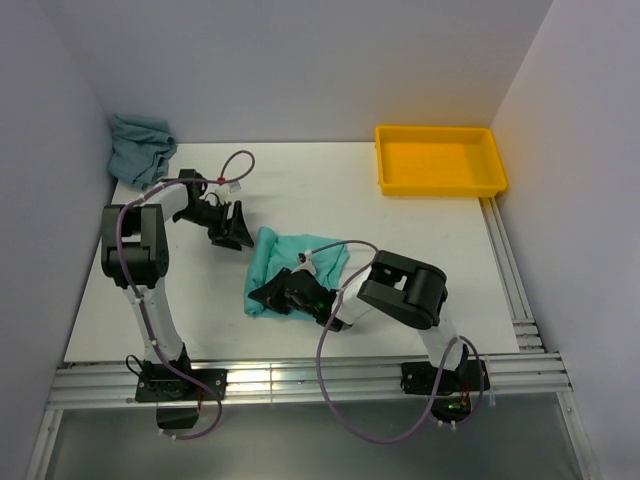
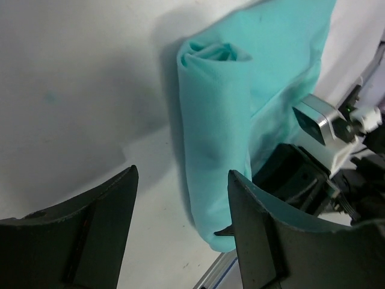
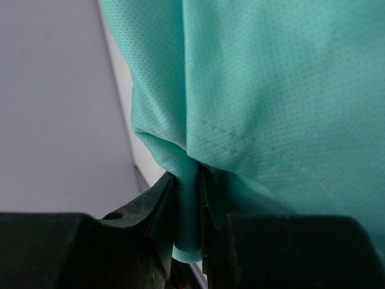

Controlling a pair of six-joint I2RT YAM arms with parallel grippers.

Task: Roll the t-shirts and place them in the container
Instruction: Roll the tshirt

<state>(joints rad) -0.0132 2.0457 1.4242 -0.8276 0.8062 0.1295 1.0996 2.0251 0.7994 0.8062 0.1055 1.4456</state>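
A bright mint-turquoise t-shirt (image 1: 295, 258) lies partly rolled mid-table. In the left wrist view its rolled edge (image 2: 213, 120) runs away from the camera. My left gripper (image 1: 232, 232) hovers open just off the shirt's far left corner. Nothing is between its fingers (image 2: 180, 201), and the roll's near end shows beside the right fingertip. My right gripper (image 1: 268, 294) is shut on the shirt's near left edge. The right wrist view shows a fold of the mint fabric (image 3: 271, 90) pinched between that gripper's (image 3: 188, 211) jaws. A duller grey-teal t-shirt (image 1: 140, 148) lies crumpled in the back left corner.
A yellow plastic tray (image 1: 488, 160) stands at the back right. White walls close in the table on the left, back and right. An aluminium rail (image 1: 300, 378) runs along the near edge by the arm bases. The right arm's wrist (image 2: 328, 129) sits close to the left gripper.
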